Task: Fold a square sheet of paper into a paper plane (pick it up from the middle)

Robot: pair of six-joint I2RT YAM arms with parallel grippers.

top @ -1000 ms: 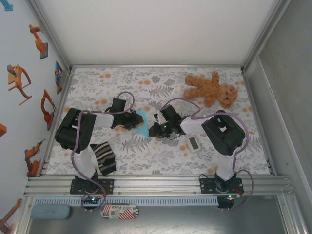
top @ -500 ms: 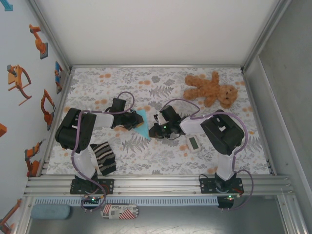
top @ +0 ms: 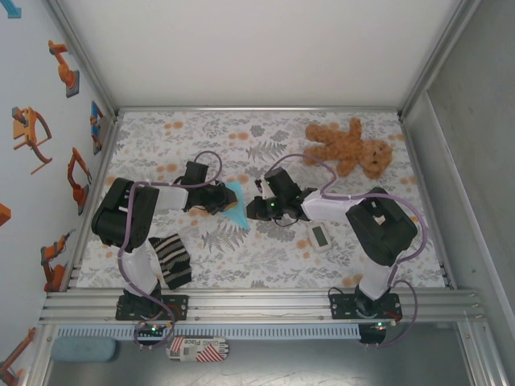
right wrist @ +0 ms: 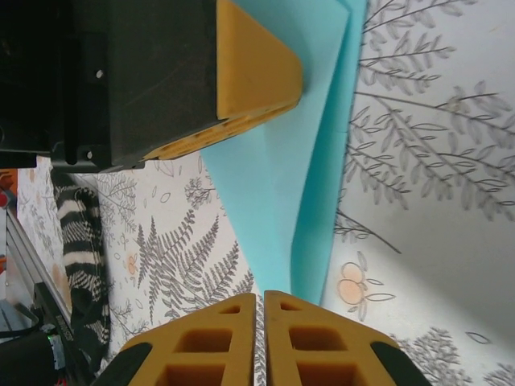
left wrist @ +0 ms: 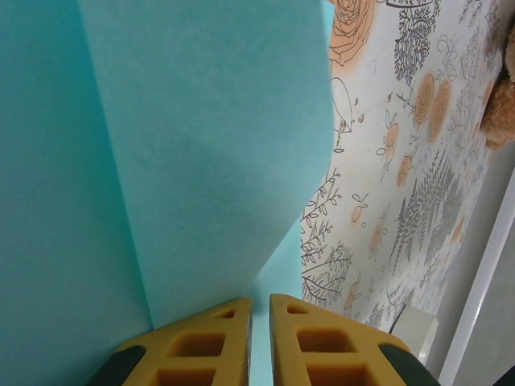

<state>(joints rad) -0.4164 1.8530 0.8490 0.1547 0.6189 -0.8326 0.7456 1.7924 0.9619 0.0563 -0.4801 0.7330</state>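
Observation:
The light-blue sheet of paper (top: 235, 207) lies folded into a narrow pointed shape on the floral tabletop, between my two grippers. My left gripper (top: 220, 200) is shut on its left edge; in the left wrist view the paper (left wrist: 161, 161) fills the left side and a strip of it runs between the yellow fingertips (left wrist: 260, 301). My right gripper (top: 252, 210) is shut just at the paper's pointed end (right wrist: 282, 185). That tip runs under the right fingertip (right wrist: 260, 297), and I cannot tell whether it is pinched. The left gripper's yellow finger (right wrist: 253, 76) rests on the paper's far end.
A brown teddy bear (top: 350, 147) lies at the back right. A white rectangular gadget (top: 319, 236) sits near the right arm. A black-and-cream striped cloth (top: 170, 261) lies by the left arm's base. Metal frame rails border the table.
The right arm's elbow has swung out to the right and its gripper has closed the last bit at the paper's tip. The left gripper has stayed put on the paper.

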